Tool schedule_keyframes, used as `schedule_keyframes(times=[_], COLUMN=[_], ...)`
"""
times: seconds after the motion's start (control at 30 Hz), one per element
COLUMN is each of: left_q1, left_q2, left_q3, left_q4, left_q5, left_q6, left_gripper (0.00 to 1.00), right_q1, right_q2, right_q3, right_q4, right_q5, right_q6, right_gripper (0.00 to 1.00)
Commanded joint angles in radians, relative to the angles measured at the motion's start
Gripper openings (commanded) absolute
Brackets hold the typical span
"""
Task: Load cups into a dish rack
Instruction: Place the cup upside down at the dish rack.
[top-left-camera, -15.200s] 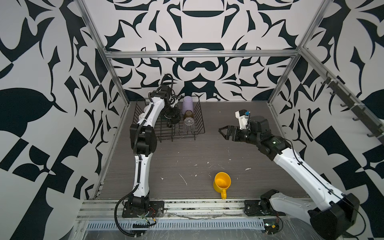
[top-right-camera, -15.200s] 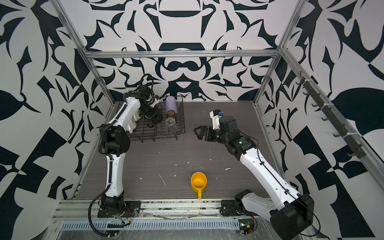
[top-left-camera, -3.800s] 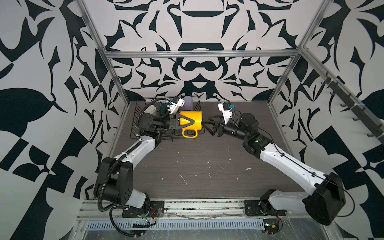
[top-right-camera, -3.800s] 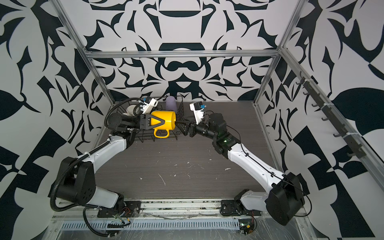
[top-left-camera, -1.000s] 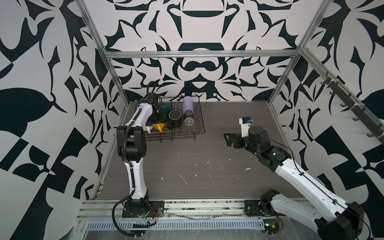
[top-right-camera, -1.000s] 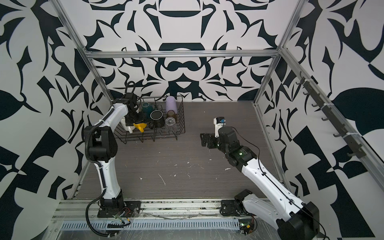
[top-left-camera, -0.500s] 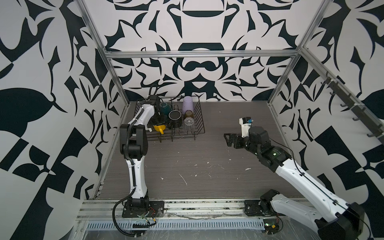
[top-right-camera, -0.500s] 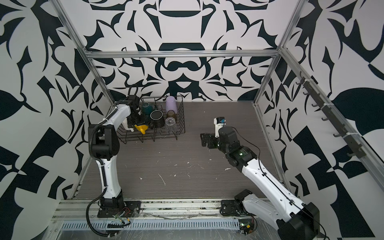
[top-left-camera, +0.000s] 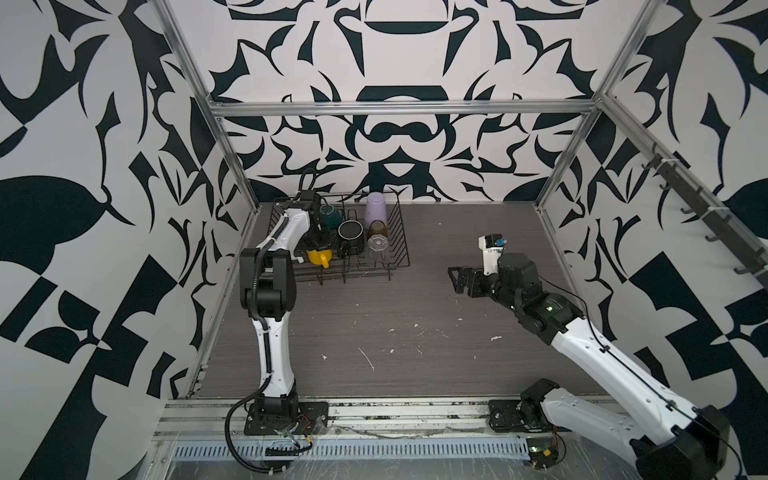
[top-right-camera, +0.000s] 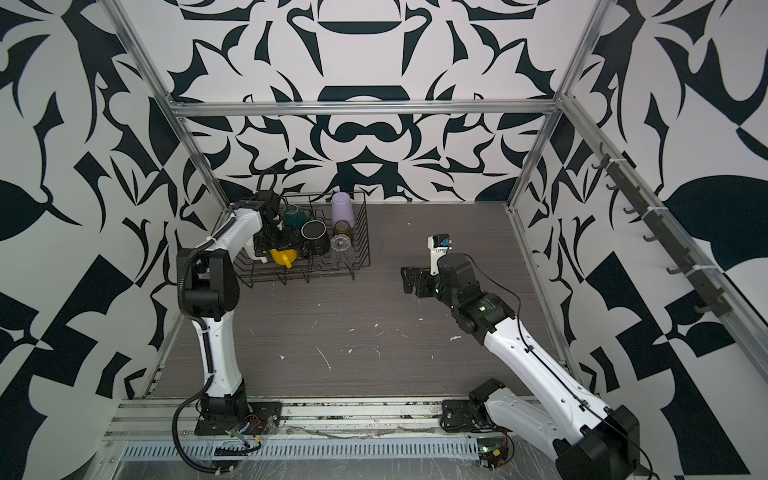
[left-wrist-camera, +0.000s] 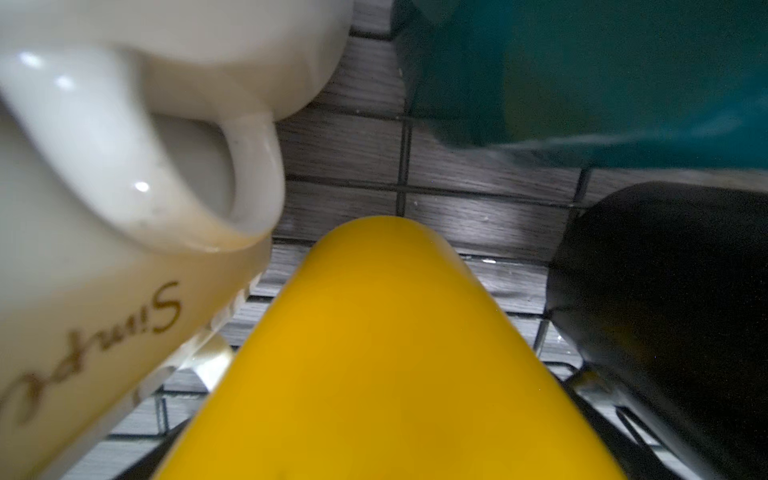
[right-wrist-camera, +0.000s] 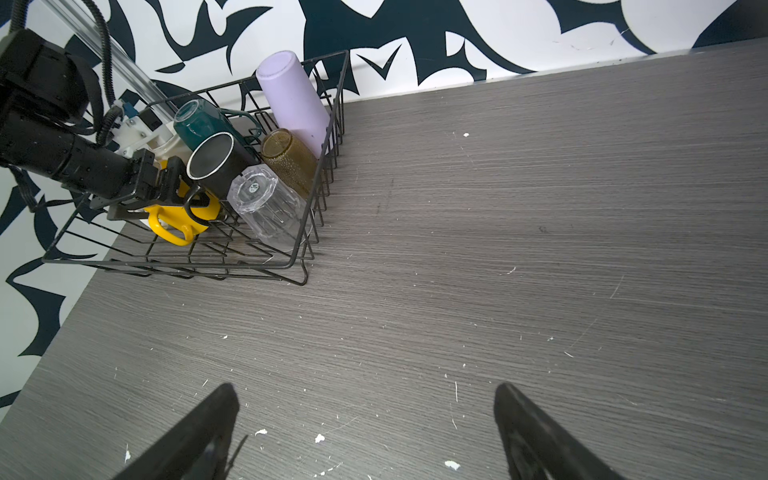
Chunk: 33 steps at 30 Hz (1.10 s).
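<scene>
Six cups show plainly in both top views, all inside the dish rack (top-left-camera: 365, 272), which sits at the far-left corner of the table (top-left-camera: 415, 332). Teal mug (top-left-camera: 331, 217) is at the back, w/ the black mug (top-left-camera: 350, 230) just in front of it. Along the rack's right side, back to front, all bottom-up: lilac tumbler (top-left-camera: 377, 209), olive-brown glass (top-left-camera: 377, 230), clear glass (top-left-camera: 378, 245). Yellow mug (top-left-camera: 319, 257) lies on its side left of the black mug, toward the rack's front, handle pointing frontward.

Left claw (top-left-camera: 318, 243) is down inside the rack, right over the yellow mug. From the right wrist cam its black jaws sit astride the mug's upper side, w/ the yellow body bulging out below and the handle toward the rack front. Can't tell if the jaws pinch the mug or stand clear of it; contact is hidden. In the left wrist cam the yellow wall fills the lower middle, very close, and the dark fingers show partly at the bottom, on both sides of it. Around it there: cream mug (left-wrist-camera: 104, 137) w/ its handle, a pale wall w/ gold script (left-wrist-camera: 83, 324) (same mug or another, can't tell), plus the teal and black mugs, w/ rack wires over table grain btwn them.

Right claw (top-left-camera: 461, 278) is well apart from the rack, above bare table on the right side. Its jaws are spread wide w/ nothing btwn them; its fingers (right-wrist-camera: 208, 419) frame only scuffed tabletop. The rack and cups lie well ahead of it.
</scene>
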<state>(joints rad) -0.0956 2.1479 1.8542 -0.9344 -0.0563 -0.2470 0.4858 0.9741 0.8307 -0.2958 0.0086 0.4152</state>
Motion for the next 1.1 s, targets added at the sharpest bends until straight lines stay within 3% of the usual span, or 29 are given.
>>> schedule_keyframes(times=[0.0,0.37,0.67,0.83,1.07], left_q1=[0.005,0.004,0.002,0.002,0.0], left_q2=[-0.08,-0.271,-0.632,-0.844,-1.065], left_q3=[-0.025,-0.13,-0.452,-0.736,-1.134], left_q4=[-0.001,0.103,0.485,0.764,1.051], left_q5=[0.029,0.102,0.03,-0.052,-0.211], left_q6=[-0.014,-0.068,-0.086,-0.057,-0.033], left_gripper=[0.99,0.99,0.99,0.99,0.99], right_q1=[-0.005,-0.006,-0.01,-0.019,-0.118], right_q2=[-0.008,0.012,0.103,0.138,0.183], right_q3=[0.011,0.036,0.11,0.089,-0.057], right_q4=[0.006,0.008,-0.023,0.015,0.15], right_q5=[0.007,0.0,0.002,0.167,0.43], right_q6=[-0.009,-0.024,-0.073,-0.084,-0.101], right_gripper=[0.98,0.98,1.0,1.0,1.0])
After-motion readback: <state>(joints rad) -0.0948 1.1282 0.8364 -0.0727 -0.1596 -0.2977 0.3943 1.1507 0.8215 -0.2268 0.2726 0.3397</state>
